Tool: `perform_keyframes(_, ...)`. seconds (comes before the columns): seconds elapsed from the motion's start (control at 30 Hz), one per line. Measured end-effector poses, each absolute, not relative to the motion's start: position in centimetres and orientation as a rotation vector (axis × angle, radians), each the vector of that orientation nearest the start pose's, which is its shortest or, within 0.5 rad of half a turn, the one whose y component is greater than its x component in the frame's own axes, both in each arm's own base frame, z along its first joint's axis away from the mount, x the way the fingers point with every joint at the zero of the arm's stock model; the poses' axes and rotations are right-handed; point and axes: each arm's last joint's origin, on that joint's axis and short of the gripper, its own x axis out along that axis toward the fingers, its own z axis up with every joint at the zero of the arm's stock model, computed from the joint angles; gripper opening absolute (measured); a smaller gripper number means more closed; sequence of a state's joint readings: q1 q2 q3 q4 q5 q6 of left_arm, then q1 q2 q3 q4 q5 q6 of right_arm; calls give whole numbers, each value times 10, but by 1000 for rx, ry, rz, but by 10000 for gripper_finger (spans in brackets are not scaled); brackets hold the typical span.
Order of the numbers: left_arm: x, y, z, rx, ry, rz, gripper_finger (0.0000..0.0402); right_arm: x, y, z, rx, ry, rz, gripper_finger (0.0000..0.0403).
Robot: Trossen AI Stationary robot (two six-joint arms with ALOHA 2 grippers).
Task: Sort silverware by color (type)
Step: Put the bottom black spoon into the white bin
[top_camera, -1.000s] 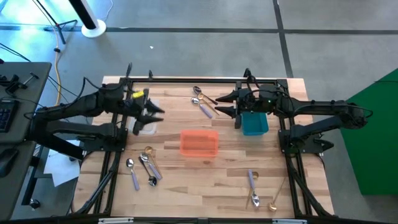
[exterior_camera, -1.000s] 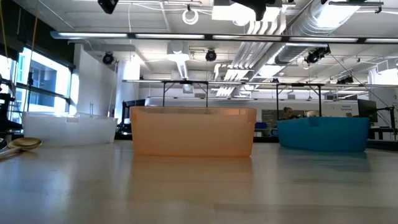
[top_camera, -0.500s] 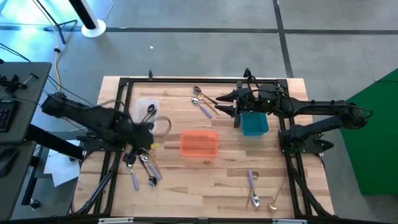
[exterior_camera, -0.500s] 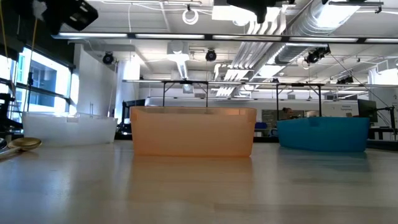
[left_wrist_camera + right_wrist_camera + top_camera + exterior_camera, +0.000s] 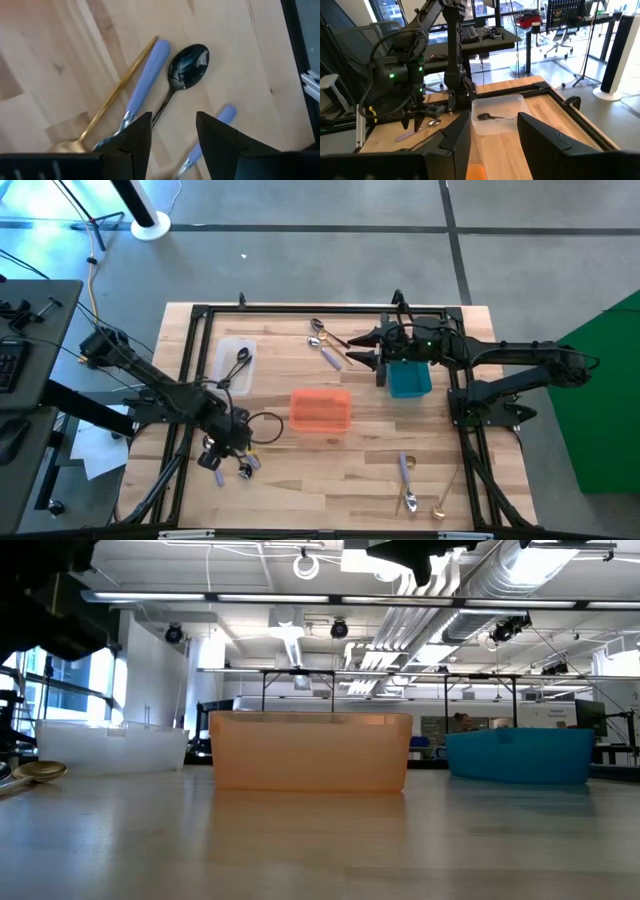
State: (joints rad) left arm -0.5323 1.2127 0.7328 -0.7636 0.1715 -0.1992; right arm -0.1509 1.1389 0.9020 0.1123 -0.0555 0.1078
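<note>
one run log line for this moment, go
left gripper: jaws open, over spoon cluster, above glossy black spoon | right gripper: jaws open, empty, beside teal plastic bin | clear plastic bin: two black spoons inside

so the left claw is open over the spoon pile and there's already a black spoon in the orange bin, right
Not quite. Two black spoons lie in the clear bin, not the orange bin, which looks empty; the high view shows this. The rest holds: the left claw is open over the spoon pile, as the left wrist view shows.
</note>
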Motion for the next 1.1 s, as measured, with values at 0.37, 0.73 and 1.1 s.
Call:
perform_keyframes(0.37, 168, -129, 167, 245, 1354, -552, 145, 255, -37, 330, 120, 138, -103, 146)
perform_keyframes(0.73, 173, -136, 138, 421, 1435, -457, 145, 255, -37, 330, 134, 138, -104, 146)
perform_keyframes(1.1, 172, -136, 136, 399, 1438, -461, 138, 255, -37, 330, 145, 137, -104, 146)
